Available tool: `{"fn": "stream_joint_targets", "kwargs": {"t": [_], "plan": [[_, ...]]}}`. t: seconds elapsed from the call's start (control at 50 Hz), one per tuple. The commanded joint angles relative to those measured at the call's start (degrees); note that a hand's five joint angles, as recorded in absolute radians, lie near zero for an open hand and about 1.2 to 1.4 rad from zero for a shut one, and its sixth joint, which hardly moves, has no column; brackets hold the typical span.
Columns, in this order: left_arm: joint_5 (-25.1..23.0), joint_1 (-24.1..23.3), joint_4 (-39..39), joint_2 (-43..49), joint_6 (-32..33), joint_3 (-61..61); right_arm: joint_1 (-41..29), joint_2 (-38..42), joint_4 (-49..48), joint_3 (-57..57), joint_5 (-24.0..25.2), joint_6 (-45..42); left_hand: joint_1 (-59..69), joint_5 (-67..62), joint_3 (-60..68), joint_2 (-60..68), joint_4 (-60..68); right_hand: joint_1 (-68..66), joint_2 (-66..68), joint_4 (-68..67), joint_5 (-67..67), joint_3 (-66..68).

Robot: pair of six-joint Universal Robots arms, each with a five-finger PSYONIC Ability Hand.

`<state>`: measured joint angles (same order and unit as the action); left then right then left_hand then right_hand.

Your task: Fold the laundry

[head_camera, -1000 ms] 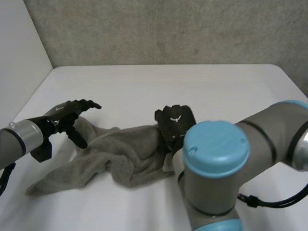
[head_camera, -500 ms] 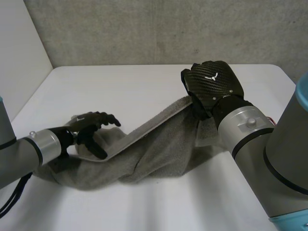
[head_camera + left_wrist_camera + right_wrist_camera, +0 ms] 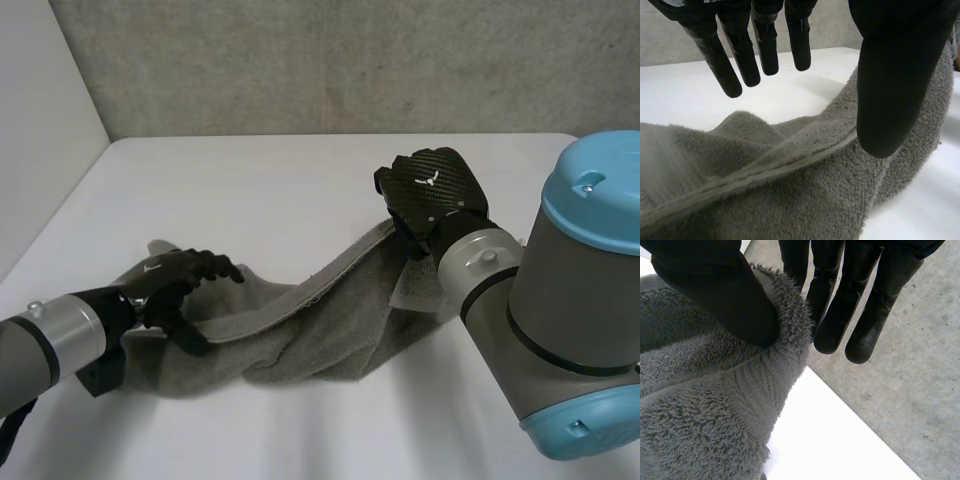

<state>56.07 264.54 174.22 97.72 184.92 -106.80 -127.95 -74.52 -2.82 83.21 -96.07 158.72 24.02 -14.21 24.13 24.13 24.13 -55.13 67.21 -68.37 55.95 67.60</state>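
Observation:
A grey towel (image 3: 330, 320) lies stretched across the white table (image 3: 300, 190), bunched at its left end. My right hand (image 3: 430, 190) holds its right end lifted off the table. In the right wrist view the thumb (image 3: 715, 290) pinches a corner of the towel (image 3: 705, 410) against the fingers (image 3: 840, 305). My left hand (image 3: 175, 280) hovers over the towel's left part, fingers fairly straight and spread. In the left wrist view its fingers (image 3: 740, 50) and thumb (image 3: 892, 90) stand on either side of the towel's raised hem (image 3: 790, 160) without closing on it.
A grey wall (image 3: 350, 60) runs behind the table and a white side wall (image 3: 40, 120) stands at the left. My right arm's large joint (image 3: 580, 300) reaches over the table's right front. Bare table lies behind the towel.
My right hand lifted the towel's end up and to the right, stretching the towel out, then eased back a little. My left hand moved over the towel's left part, fingers curling slightly.

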Motion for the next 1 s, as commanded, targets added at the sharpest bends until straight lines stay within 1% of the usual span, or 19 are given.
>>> {"fn": "stream_joint_targets", "kwargs": {"t": [0.02, 0.18, 0.3, 0.46, 0.48, 0.5, 0.52, 0.56, 0.58, 0.6, 0.62, 0.64, 0.74, 0.8, 0.88, 0.92, 0.94, 0.98, 1.0], "plan": [[0.0, 2.9, -0.1, -3.5, 0.0, -3.4, 0.2, 1.4, 0.1, -0.7, 0.0, 0.1, 6.4, -6.2, 6.3, 6.3, 6.3, -24.9, 12.8, -11.6, 14.1, 12.4], [-0.2, 4.2, 3.7, -5.4, 0.9, -7.2, 0.1, 1.3, 0.1, -0.9, 0.0, 0.1, 6.7, -6.5, 6.6, 6.6, 6.6, -24.9, 12.8, -11.6, 14.1, 12.4], [0.9, 4.1, 7.8, -1.5, 4.5, -8.9, 0.2, 1.3, 0.2, -0.9, 0.0, 0.2, 11.3, -11.1, 11.1, 11.1, 11.1, -24.9, 12.8, -11.6, 14.1, 12.4], [7.6, 4.1, 11.0, 3.3, 12.0, -9.0, 2.1, 1.1, 0.6, -0.2, 0.1, 0.0, 18.8, -18.6, 18.7, 18.7, 18.7, -24.9, 12.8, -11.6, 14.1, 12.4], [8.4, 4.1, 11.8, 3.9, 13.3, -8.9, 2.4, 1.0, 0.9, 0.0, 0.1, -0.2, 21.2, -21.0, 21.0, 21.0, 21.0, -24.9, 12.8, -11.6, 14.1, 12.4], [8.7, 4.1, 12.7, 4.3, 14.6, -8.9, 2.7, 1.0, 1.4, 0.1, 0.1, -0.2, 28.8, -28.7, 28.7, 28.7, 28.7, -24.9, 12.8, -11.6, 14.1, 12.4], [8.7, 4.1, 12.7, 4.3, 14.6, -8.9, 2.7, 1.0, 1.4, 0.1, 0.1, -0.2, 28.9, -28.7, 28.8, 28.8, 28.8, -24.9, 12.8, -11.6, 14.1, 12.4], [9.0, 4.2, 14.5, 4.7, 16.3, -8.7, 2.8, 1.0, 3.2, 0.0, 0.3, -0.9, 38.6, -38.4, 38.5, 38.5, 38.5, -24.9, 12.8, -11.6, 14.1, 12.4], [9.0, 4.2, 14.5, 4.7, 16.3, -8.7, 2.8, 1.0, 3.3, 0.0, 0.3, -1.0, 38.7, -38.5, 38.6, 38.6, 38.6, -24.9, 12.8, -11.6, 14.1, 12.4], [9.1, 4.1, 15.1, 4.7, 16.5, -8.5, 2.8, 1.0, 4.6, -0.2, 0.6, -1.6, 46.5, -46.3, 46.4, 46.4, 46.4, -24.9, 12.8, -11.6, 14.1, 12.4], [9.1, 4.1, 15.1, 4.7, 16.5, -8.5, 2.8, 1.0, 4.7, -0.2, 0.6, -1.7, 46.6, -46.4, 46.5, 46.5, 46.5, -24.9, 12.8, -11.6, 14.1, 12.4], [9.1, 4.1, 15.6, 4.6, 16.5, -8.2, 2.7, 1.1, 6.1, -0.6, 0.7, -2.8, 55.9, -55.7, 55.8, 55.8, 55.8, -24.9, 12.8, -11.6, 14.1, 12.4], [9.0, 3.0, 17.3, 4.2, 16.6, -6.0, 2.7, 3.4, 10.3, -2.0, 1.0, -10.7, 56.0, -55.8, 55.9, 55.9, 55.9, -24.9, 12.8, -11.6, 14.1, 12.4], [9.0, 0.9, 18.2, 5.4, 16.5, 0.7, 2.7, 9.4, 11.7, -7.5, -0.2, -22.4, 56.0, -55.8, 55.9, 55.9, 55.9, -24.9, 12.8, -11.6, 14.1, 12.4], [9.4, -1.4, 18.6, 8.9, 16.6, 8.5, 3.3, 12.9, 10.3, -15.4, -0.9, -24.8, 56.0, -55.8, 55.9, 55.9, 55.9, -24.9, 12.8, -11.6, 14.1, 12.4], [10.4, -2.7, 18.7, 11.9, 16.5, 19.2, 5.2, 16.6, 5.3, -27.0, -3.1, -24.9, 56.0, -55.8, 55.9, 55.9, 55.9, -24.9, 12.8, -11.6, 14.1, 12.4], [10.4, -2.7, 18.7, 11.9, 16.5, 19.3, 5.2, 16.6, 5.3, -27.0, -3.2, -24.9, 56.0, -55.8, 55.9, 55.9, 55.9, -24.9, 12.8, -11.6, 14.1, 12.4], [13.3, -3.8, 18.9, 14.0, 16.4, 31.3, 5.9, 18.5, -4.2, -36.8, -4.5, -24.9, 56.0, -55.8, 55.9, 55.9, 55.9, -24.9, 12.8, -11.6, 14.1, 12.4], [13.3, -3.8, 18.9, 14.0, 16.4, 31.4, 5.9, 18.5, -4.3, -36.8, -4.5, -24.9, 56.0, -55.8, 55.9, 55.9, 55.9, -24.9, 12.8, -11.6, 14.1, 12.4]]}}
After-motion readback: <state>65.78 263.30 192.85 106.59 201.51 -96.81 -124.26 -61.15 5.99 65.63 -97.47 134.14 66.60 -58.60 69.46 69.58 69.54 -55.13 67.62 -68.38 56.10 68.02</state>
